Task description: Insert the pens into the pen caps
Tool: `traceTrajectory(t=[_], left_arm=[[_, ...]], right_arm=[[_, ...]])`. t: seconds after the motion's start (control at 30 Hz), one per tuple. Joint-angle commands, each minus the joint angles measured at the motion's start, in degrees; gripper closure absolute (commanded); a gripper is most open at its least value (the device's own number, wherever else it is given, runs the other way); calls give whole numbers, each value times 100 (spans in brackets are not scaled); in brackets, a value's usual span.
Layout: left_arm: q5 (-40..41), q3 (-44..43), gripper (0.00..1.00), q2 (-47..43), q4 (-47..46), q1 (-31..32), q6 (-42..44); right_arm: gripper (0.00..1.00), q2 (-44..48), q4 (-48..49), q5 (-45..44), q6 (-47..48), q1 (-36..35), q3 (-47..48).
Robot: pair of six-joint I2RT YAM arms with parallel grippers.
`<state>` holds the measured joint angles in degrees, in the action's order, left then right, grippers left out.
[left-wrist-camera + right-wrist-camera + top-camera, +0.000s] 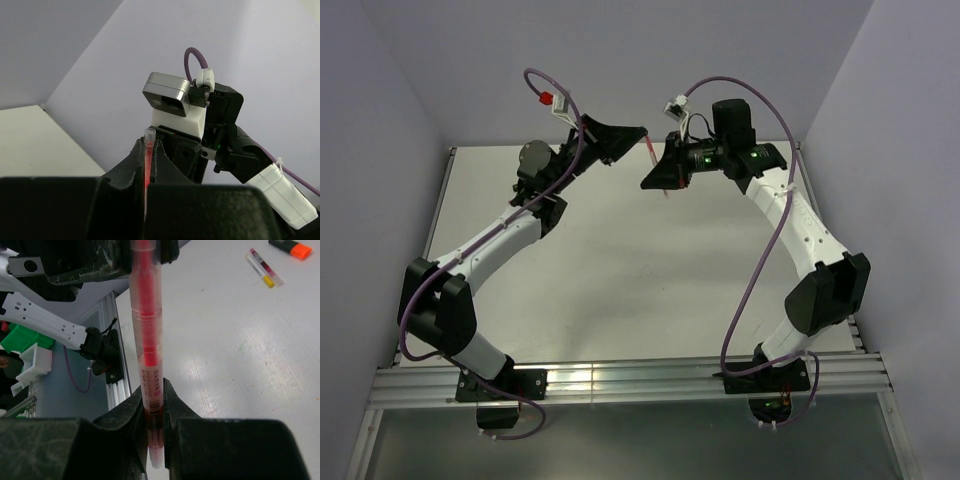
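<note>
White desk (pixel 620 280), lilac walls. Mid-air, far centre: red pen (pixel 147 340) clamped between right fingers (pixel 127 415) and left fingers (pixel 127 167). Step judged: pen handover, right to left. Next: open right fingers, leaving pen in left.

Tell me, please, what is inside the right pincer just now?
The right pincer clamps a red stick pen near one end, and a short stub pokes out past it. The pen's far end pokes just past the left pincer, so that tip is visible.

Even light, glare on table (pixel 240 365)
</note>
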<state>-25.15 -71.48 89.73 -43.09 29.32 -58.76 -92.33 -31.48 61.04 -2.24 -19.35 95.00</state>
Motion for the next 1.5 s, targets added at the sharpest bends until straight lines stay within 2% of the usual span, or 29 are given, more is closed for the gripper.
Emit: traceTrajectory(t=[0.0,0.3,0.43,0.8,1.47], left_arm=[[-236,-234,100,0,81,249,-118],[-350,64,100,-52,257,469,-48],[-728,143,100,-61,327,548,128],[-843,539,100,-26,539,619,110],[-966,504,100,255,591,856,-4]], right_arm=[[100,5,714,-4,-294,-7,537],[100,-48,740,-66,-303,11,897],[100,-74,740,-48,-286,11,985],[100,-92,723,-83,-207,11,1178],[100,-399,723,-153,-189,11,1881]])
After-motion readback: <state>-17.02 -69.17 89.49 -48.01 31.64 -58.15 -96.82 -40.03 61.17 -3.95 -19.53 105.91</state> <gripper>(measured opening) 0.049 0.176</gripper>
